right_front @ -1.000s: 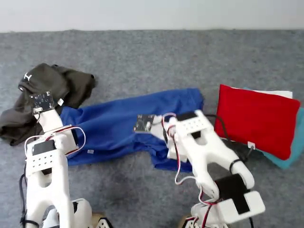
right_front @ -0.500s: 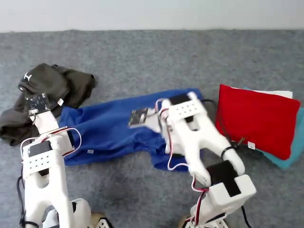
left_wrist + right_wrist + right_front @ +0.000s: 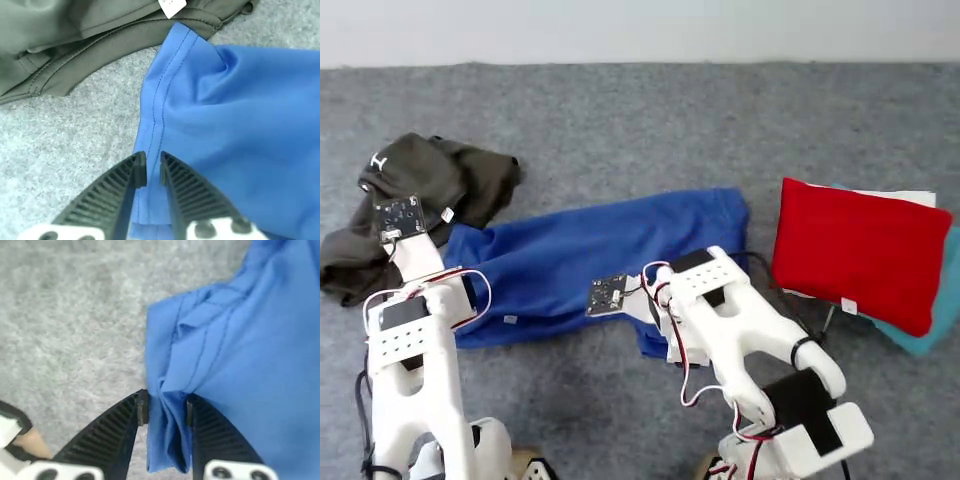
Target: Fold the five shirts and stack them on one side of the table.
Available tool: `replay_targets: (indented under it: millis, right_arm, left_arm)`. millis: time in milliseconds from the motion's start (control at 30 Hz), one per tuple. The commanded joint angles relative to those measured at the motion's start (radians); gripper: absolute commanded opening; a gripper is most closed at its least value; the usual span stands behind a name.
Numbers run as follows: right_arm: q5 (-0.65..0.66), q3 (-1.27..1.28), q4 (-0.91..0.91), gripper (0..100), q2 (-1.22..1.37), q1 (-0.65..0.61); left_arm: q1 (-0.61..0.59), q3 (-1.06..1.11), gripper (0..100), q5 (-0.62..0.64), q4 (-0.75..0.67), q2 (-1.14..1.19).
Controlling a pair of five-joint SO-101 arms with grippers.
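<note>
Olive-grey cotton shirt point(image 3: 420, 190) lies crumpled and unfolded at the upper left of the high view, on the grey carpeted tabletop point(image 3: 620, 110). Just beside it, the left gripper point(image 3: 151, 161) hovers over the stitched hem of the long blue fabric shirt point(image 3: 570, 255), which is spread across the centre. The right gripper point(image 3: 165, 404) is part open around a bunched fold at the blue shirt's lower edge. At the right, a folded red shirt point(image 3: 855, 250) tops a stack over a white layer point(image 3: 910, 197) and a teal one point(image 3: 932, 325). By that count, 3 shirts look done, 1 is mid-fold and 1 awaits.
</note>
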Motion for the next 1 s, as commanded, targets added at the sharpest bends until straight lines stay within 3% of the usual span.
replay_targets:
  millis: [0,133,333,600,733,967]
  right_arm:
    - [-0.011,0.011,-0.054,16.4,0.031,-0.005]
    - [-0.011,0.011,-0.054,6.5,0.033,-0.005]
    - [-0.044,0.011,-0.064,0.4,0.028,0.001]
    - [-0.052,0.008,-0.036,2.5,0.027,0.008]
    - [-0.054,0.009,0.008,18.7,0.027,-0.018]
    - [-0.054,0.017,0.022,17.3,0.038,-0.027]
  left_arm:
    - [-0.003,-0.005,6,-0.008,0.006,-0.028]
    - [-0.003,-0.007,6,-0.008,0.006,-0.028]
    - [-0.002,-0.008,6,-0.008,0.006,-0.028]
    - [-0.003,-0.008,6,-0.008,0.006,-0.028]
    - [-0.003,-0.01,6,-0.008,0.017,-0.028]
    - [-0.003,-0.01,6,-0.008,0.018,-0.028]
